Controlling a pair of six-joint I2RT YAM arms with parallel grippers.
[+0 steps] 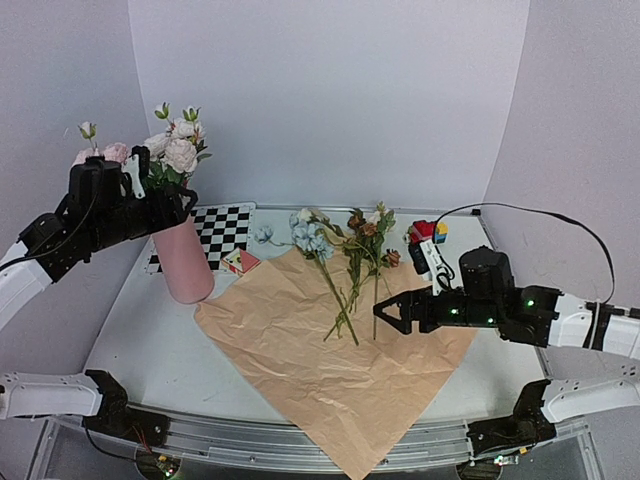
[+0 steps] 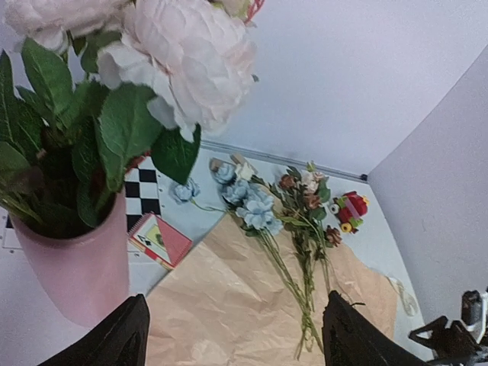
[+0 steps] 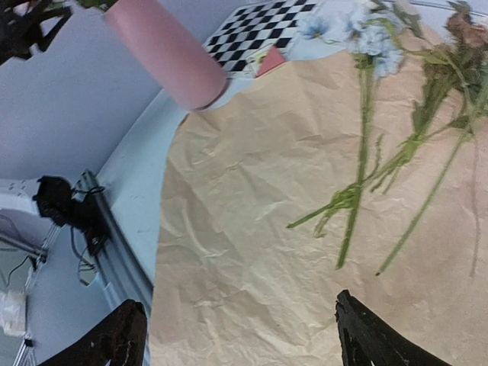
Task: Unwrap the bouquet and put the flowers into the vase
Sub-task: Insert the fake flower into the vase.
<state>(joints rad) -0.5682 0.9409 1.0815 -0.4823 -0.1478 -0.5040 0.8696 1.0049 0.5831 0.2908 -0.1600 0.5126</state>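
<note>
Kraft paper (image 1: 330, 350): crumpled, spread flat on the white desk (image 1: 130, 340), its near corner over the edge.
Pink vase (image 1: 183, 262): stands left of the paper, with white and pink blooms (image 1: 178, 148) in it.
Loose flowers (image 1: 345, 270): blue and rust-brown stems lying on the paper.
Left jaws: wide, empty, at the vase rim.
Right jaws: wide, empty, low by the stem ends.
Around: checkerboard mat (image 1: 225, 228), red card (image 1: 240, 262), toy-brick block (image 1: 428, 233).
In the way: from above the left arm hides the vase mouth. The left wrist view shows leaves crowding it.

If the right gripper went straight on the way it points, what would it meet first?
Probably the loose flower stems lying on the kraft paper just ahead, though its height is hard to judge.
</note>
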